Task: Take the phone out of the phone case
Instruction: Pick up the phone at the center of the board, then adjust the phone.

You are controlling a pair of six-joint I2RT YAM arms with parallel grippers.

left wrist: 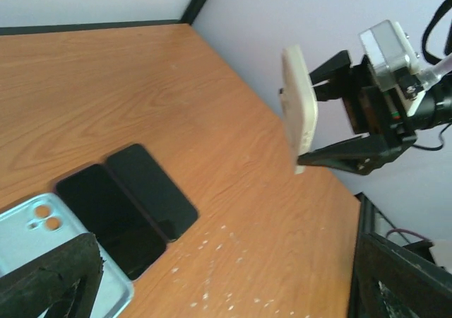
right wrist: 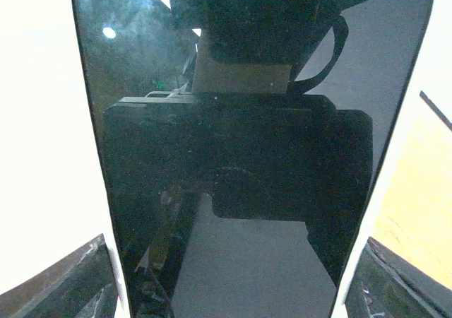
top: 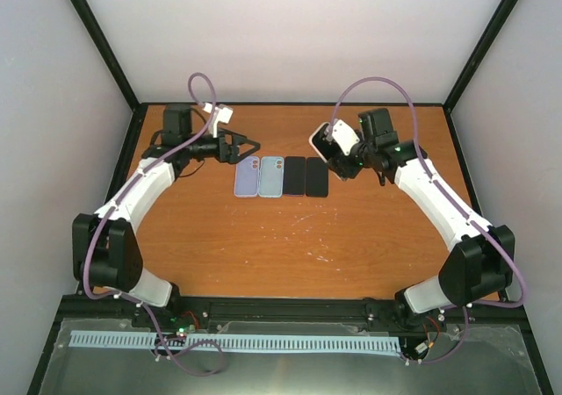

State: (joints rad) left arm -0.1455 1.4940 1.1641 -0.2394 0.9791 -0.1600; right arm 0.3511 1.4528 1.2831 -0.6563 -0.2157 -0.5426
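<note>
My right gripper (top: 332,147) is shut on a phone in a cream-white case (top: 322,138) and holds it on edge above the table's back right. In the right wrist view its black screen (right wrist: 233,155) fills the frame, with the case rim (right wrist: 385,191) along both sides and my fingers (right wrist: 67,283) at the bottom corners. The left wrist view shows the cased phone (left wrist: 299,106) edge-on in that gripper (left wrist: 332,116). My left gripper (top: 239,146) is open and empty, just behind a lavender phone (top: 247,177) case.
A row lies flat mid-table: the lavender phone case, a light blue phone (top: 270,176) (left wrist: 49,237) case and two black phones (top: 294,176) (top: 316,177), which also show in the left wrist view (left wrist: 106,215) (left wrist: 152,191). Black frame posts and white walls surround the table (top: 299,237).
</note>
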